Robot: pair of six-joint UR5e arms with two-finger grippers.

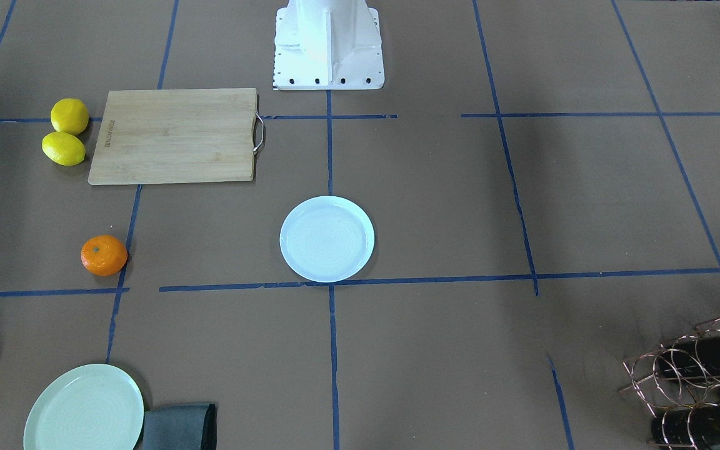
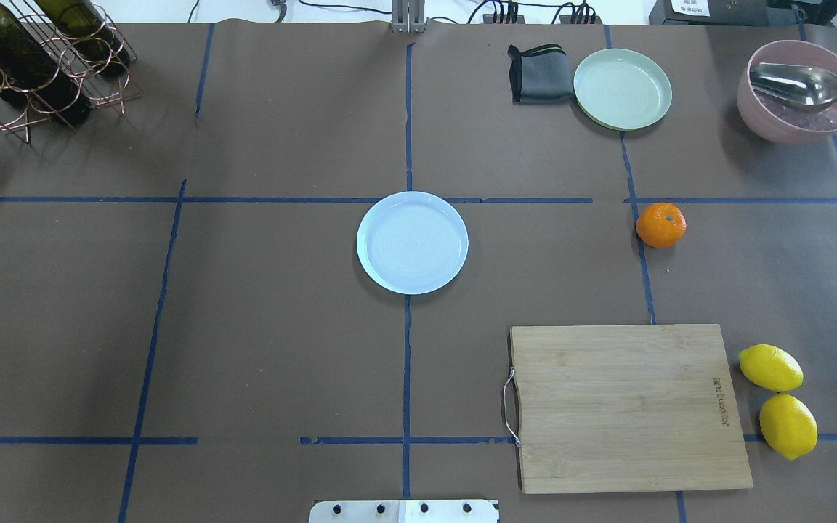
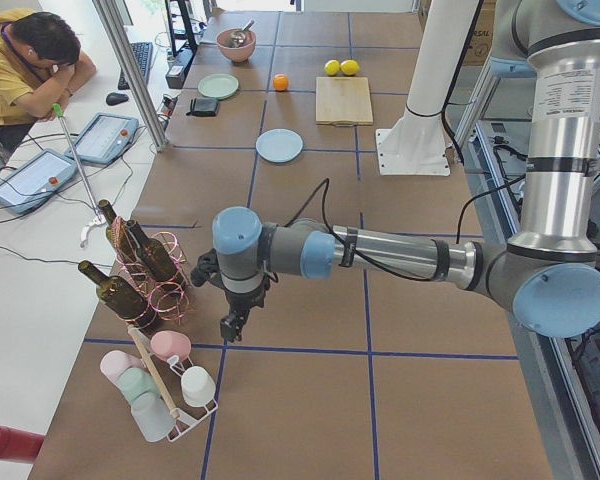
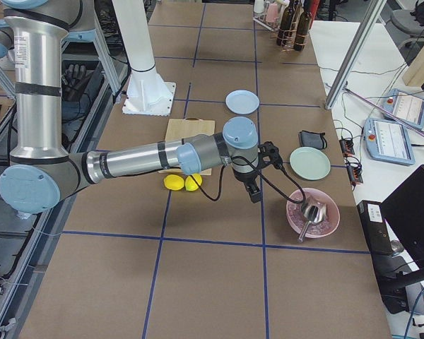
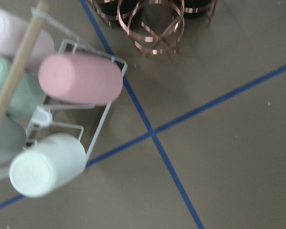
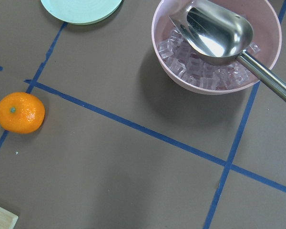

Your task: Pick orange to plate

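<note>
The orange [image 2: 660, 225] lies alone on the brown table, right of the white plate [image 2: 412, 242], which is bare and sits at the table's middle. In the front-facing view the orange [image 1: 104, 255] is at the left and the plate [image 1: 327, 239] at the centre. My right gripper [image 4: 254, 194] hangs above the table between the pink bowl and the lemons; its wrist view has the orange [image 6: 20, 112] at the left edge. My left gripper [image 3: 230, 328] hovers far off beside the bottle rack. Both grippers are open.
A wooden cutting board [image 2: 629, 407] and two lemons [image 2: 778, 399] lie near the robot's right. A pale green plate [image 2: 623, 88], grey cloth [image 2: 538, 74] and pink bowl [image 2: 800, 91] with ice and a scoop stand far right. Bottle rack [image 2: 33, 62] and cup rack [image 3: 160, 385] stand far left.
</note>
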